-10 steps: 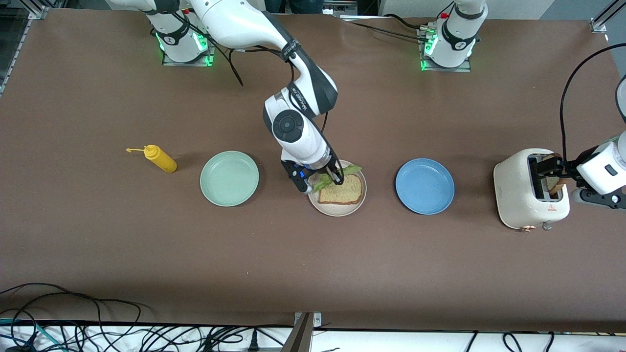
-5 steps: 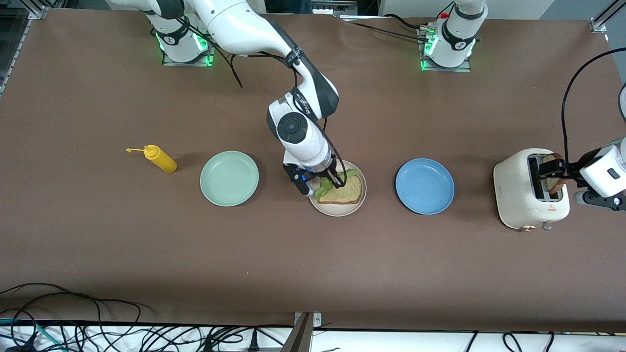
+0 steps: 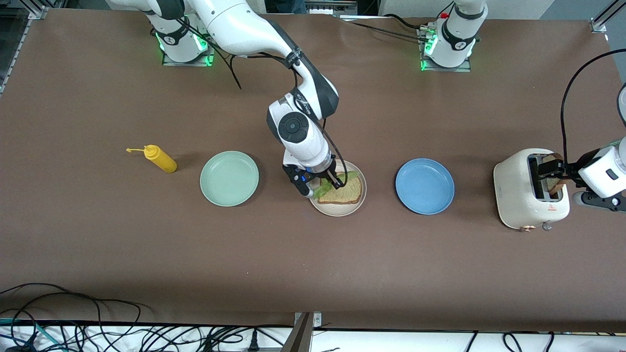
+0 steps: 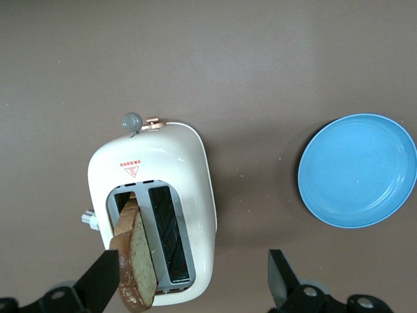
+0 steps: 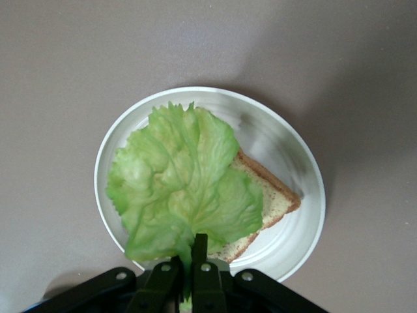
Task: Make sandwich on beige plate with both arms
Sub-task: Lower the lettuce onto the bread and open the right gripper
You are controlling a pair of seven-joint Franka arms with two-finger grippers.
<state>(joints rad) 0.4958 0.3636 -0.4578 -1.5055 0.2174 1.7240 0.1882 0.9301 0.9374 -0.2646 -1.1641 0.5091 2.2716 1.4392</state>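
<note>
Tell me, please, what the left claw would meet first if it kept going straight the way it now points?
Probably the bread slice standing in the toaster: the open left claw is still above the toaster and the slice. Depth is unclear, so contact may be very near.

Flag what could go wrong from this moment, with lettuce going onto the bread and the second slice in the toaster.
The right gripper pinches only the lettuce by its edge; released off-centre, it may droop past the bread onto the beige plate. The left gripper is open above the toaster slice, which leans out of its slot in the toaster; closing could push rather than grip it.
</note>
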